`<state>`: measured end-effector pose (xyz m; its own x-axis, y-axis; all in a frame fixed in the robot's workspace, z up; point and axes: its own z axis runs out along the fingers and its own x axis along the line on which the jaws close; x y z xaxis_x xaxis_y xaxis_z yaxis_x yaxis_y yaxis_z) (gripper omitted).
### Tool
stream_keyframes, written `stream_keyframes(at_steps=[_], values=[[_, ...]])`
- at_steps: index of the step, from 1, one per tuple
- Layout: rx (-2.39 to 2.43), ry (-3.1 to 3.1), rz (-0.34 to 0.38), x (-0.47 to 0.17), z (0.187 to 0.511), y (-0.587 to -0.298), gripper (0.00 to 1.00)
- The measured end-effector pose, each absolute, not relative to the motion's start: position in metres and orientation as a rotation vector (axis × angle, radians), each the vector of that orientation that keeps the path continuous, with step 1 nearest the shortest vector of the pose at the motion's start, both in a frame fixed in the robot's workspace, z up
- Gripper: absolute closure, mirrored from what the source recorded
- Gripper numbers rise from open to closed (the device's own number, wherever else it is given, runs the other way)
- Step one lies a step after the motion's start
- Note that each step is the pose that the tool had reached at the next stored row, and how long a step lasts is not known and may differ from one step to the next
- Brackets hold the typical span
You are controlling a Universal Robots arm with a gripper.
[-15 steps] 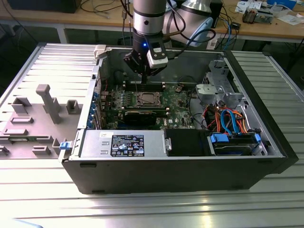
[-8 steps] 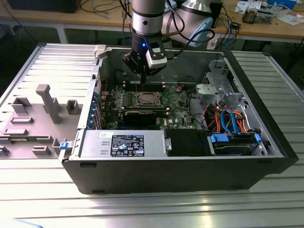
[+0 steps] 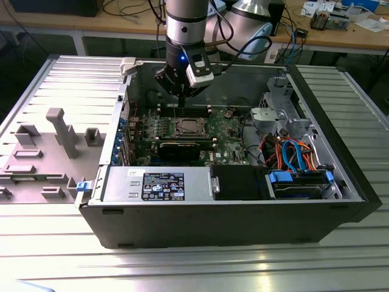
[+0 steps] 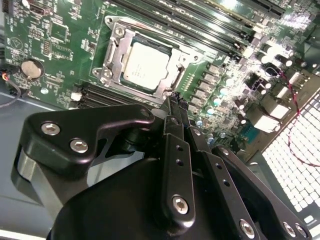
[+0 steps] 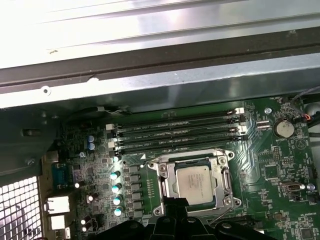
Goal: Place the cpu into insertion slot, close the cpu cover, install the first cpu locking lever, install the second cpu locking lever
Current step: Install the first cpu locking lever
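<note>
The cpu lies flat in the insertion slot on the green board, its silver-grey top showing in both wrist views. The cpu cover lies down around the chip as a silver frame. My gripper hangs just above the board beside one edge of the socket, fingers pressed together with nothing between them. In the exterior view the gripper sits over the back of the open computer case, slightly behind the cpu.
Long black memory slots run beside the socket. A coin battery sits on the board. The case's metal wall rises close behind. A silver-grey power supply box and coloured cables fill the case's front and the exterior view's right.
</note>
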<state>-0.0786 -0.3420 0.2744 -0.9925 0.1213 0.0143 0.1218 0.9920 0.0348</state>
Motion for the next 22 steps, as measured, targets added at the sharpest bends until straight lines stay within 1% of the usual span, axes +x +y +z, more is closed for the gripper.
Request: stream_keyframes(at_steps=[22], values=[[-0.126, -3.127, -0.055, -0.0835, 0.2744, -0.3420, 0.89]])
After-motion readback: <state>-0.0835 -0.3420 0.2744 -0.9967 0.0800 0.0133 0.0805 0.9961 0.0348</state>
